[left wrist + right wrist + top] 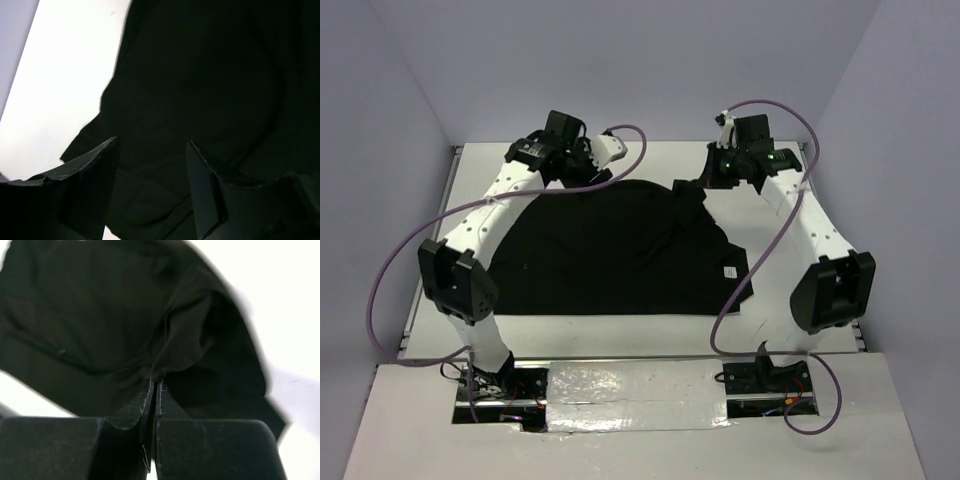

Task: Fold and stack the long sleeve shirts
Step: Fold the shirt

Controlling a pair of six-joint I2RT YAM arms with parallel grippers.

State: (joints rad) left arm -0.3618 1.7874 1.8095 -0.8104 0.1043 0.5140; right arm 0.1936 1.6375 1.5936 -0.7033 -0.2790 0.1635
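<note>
Closest to my lens, the right gripper (156, 382) has its jaws clenched on a pinch of the black long sleeve shirt (610, 250), at the edge far beyond the white tag (729, 271). Left of the tag, the shirt lies spread on the table (660, 160). It looks light, limp and likely to bunch, so I would grip hems or seams. The left gripper (152, 150) hangs released over the edge far left of the tag.
</note>
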